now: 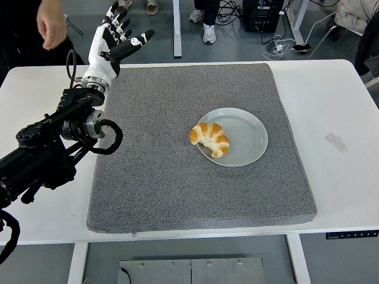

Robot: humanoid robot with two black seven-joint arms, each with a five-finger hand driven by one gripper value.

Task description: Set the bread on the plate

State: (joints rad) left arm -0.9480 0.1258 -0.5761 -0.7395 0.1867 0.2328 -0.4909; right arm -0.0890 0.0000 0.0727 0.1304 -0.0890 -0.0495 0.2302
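While one bread (210,138) tops one plate (246,137)

This is a robotics lab or test room, not a home: a white height-adjustable table (331,100) carries a grey foam mat (177,177) as a working surface, and on it a staged plate (246,139) with a croissant (209,138) lies well to the right of the robot's raised left hand (112,38). Beyond the table, far to that hand's right, the grey floor holds a black computer case (263,15) amid loose cables (284,41). A person's hand (52,25) hangs just left of the robot's hand, and shod feet (208,32) stand behind the table.
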